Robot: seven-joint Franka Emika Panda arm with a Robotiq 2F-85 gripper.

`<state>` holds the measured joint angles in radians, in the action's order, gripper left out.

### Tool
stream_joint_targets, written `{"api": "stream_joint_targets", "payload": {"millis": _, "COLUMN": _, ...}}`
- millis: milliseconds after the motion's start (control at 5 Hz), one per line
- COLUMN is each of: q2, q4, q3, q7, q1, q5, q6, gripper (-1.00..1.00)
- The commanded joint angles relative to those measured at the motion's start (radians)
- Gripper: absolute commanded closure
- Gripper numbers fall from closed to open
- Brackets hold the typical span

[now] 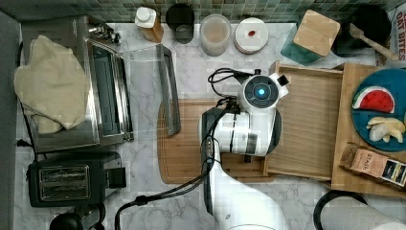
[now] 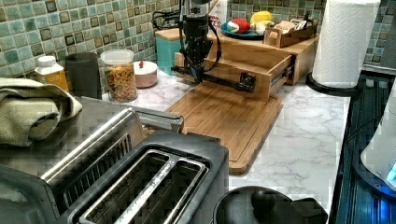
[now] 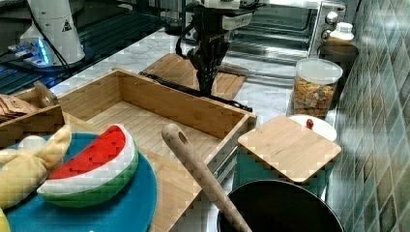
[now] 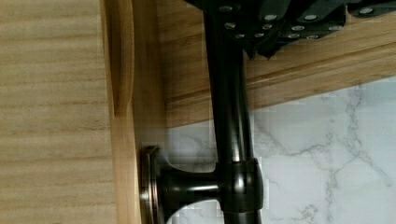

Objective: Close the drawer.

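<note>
1. Marble counter (image 1: 143, 143): white with grey veins, spread under everything around the drawer.
2. Drawer (image 1: 306, 124): large shallow light-wood tray, thin raised rims, square corners, finely lined pale bottom panel. Pulled well out from the wooden stand (image 1: 354, 177), bottom fully exposed and bare. Front panel hanging over the edge of the cutting board.
3. Cutting board (image 1: 184, 148): darker wood, rounded corners, groove along the rim; flat on the counter, just in front of the drawer's front panel.
4. Wooden stand top: above and behind the drawer, carrying a blue plate (image 3: 121, 208) with a toy watermelon slice (image 3: 92, 166).
5. Handle (image 4: 231, 116): dark metal bar across the drawer's front panel, held off the wood by round posts; seen in the left view as a long black rod along that panel.
6. Gripper (image 2: 195, 72): black, pointing down at the drawer's handle, right at the bar. Cannot tell whether clamped on the bar or merely apart around it.
</note>
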<state>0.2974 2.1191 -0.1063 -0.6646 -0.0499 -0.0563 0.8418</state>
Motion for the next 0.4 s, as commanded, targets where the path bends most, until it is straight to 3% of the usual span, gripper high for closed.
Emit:
{"api": "stream_joint_targets", "payload": {"millis": 200, "q2": 0.011, "q4": -0.097, "q3": -0.051, "q7": -0.129, "q1": -0.081, "q5": -0.022, "q6": -0.048, "gripper": 1.00}}
{"api": "stream_joint_targets", "payload": {"millis": 400, "q2": 0.017, "q4": -0.123, "q3": -0.089, "q7": -0.224, "q1": -0.126, "q5": -0.063, "q6": -0.046, "gripper": 1.00}}
